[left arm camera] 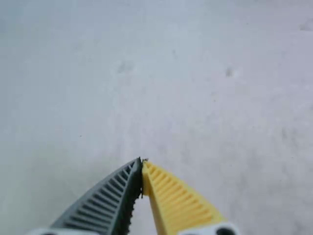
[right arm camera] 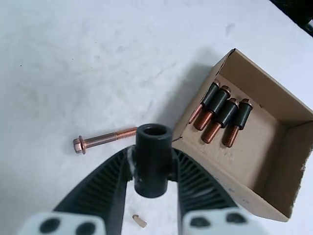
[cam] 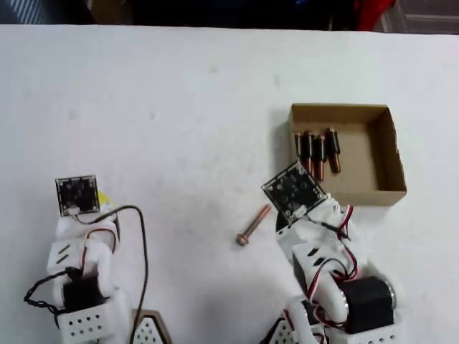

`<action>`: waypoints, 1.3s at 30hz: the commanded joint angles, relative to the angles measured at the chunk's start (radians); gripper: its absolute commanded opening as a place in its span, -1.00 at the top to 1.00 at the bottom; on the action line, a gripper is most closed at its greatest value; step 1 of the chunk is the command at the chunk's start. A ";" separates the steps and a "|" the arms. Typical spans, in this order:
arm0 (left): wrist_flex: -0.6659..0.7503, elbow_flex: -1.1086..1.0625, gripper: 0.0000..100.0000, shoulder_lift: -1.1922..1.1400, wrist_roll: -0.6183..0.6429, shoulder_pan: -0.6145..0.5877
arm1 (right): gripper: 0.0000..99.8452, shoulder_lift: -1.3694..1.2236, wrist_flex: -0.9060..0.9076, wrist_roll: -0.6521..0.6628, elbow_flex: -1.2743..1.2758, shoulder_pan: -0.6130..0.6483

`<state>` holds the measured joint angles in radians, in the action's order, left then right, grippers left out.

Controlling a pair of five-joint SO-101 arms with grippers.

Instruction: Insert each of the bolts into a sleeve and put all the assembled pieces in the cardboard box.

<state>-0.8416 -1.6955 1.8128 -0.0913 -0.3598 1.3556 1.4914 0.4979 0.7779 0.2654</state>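
Closest in the right wrist view, a black sleeve (right arm camera: 152,159) stands nearly upright, pinched between the two dark ribbed fingers of the right tool (right arm camera: 152,151). It is a smooth matte cylinder and its open bore faces the camera. Its lower end is visible between the fingers.

One loose bolt (right arm camera: 105,138) lies flat on the white desk (right arm camera: 73,58) just beside the sleeve. It is copper-coloured with a flanged hex head, and its threaded tip points at the sleeve's rim. Whether the two touch cannot be told.

On the sleeve's other side sits the cardboard box (right arm camera: 259,152), plain brown with low walls. One corner is cut off by the frame edge. Four assembled pieces (right arm camera: 220,110) lie side by side against its left wall, each a black sleeve with copper showing at both ends. A small tan scrap (right arm camera: 139,221) lies on the desk between the fingers' bases; what it is cannot be made out.

From the high view, the bolt (cam: 254,224) lies between the arms, close to the right one. That arm's wrist board (cam: 295,190) sits against the box's (cam: 362,161) near-left corner.

The left tool (left arm camera: 142,164) is well apart from all of this, over bare, faintly speckled desk. Its grey and yellow toothed fingers are pressed together, with nothing between them.
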 commanded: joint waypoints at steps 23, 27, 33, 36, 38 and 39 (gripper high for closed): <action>-0.008 0.003 0.94 0.010 -0.009 0.012 | 0.95 0.119 -0.318 -0.060 0.115 -0.004; -0.009 0.003 0.94 0.010 -0.009 0.012 | 0.95 0.216 -0.300 -0.060 0.118 -0.004; -0.009 0.003 0.94 0.010 -0.011 0.013 | 0.95 0.340 -0.302 -0.054 0.141 -0.004; -0.009 0.003 0.94 0.010 -0.011 0.013 | 0.95 0.338 -0.308 -0.055 0.175 -0.004; -0.009 0.003 0.94 0.010 -0.011 0.013 | 0.95 0.344 -0.323 -0.060 0.196 -0.004; -0.009 0.003 0.94 0.010 -0.014 0.013 | 0.95 0.344 -0.343 -0.060 0.209 -0.004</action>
<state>-0.8416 -1.6955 1.8128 -0.0913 -0.3598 1.6870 1.1907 0.4473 0.9682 0.2670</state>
